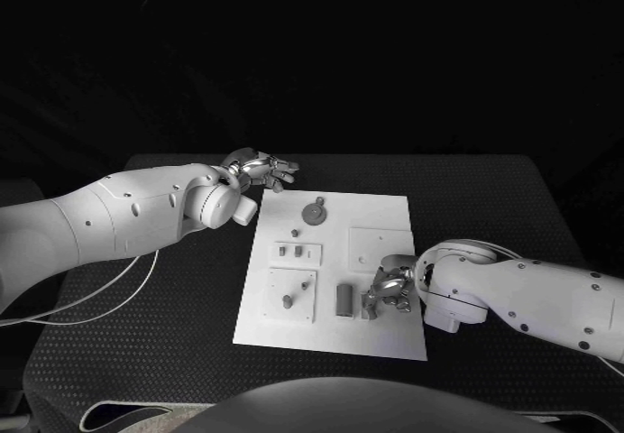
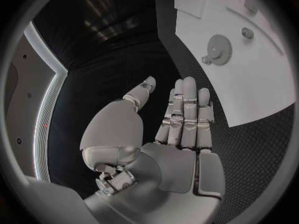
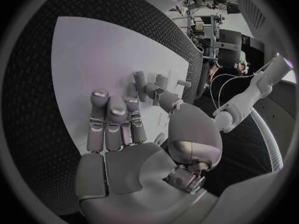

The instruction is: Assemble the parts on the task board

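A: Hovering low over the near right part of the task board [image 1: 377,320], right robot hand [image 1: 388,293]: fingers and thumb closed on a small grey part.

B: And just beside those fingers?

A: A grey cylinder part [image 1: 344,299], lying on its side, toward the board's middle.

B: Left robot hand [image 1: 261,169]?

A: Flat, spread, holding nothing, off the far left corner over the bench [image 1: 195,307], near only the gear part [image 1: 314,212]. Right far nearer.

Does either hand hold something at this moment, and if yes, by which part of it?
A small grey part is held between the right hand's fingers and thumb. The left hand is open above the black table, beside the task board. The right hand is closed on the part over the board.
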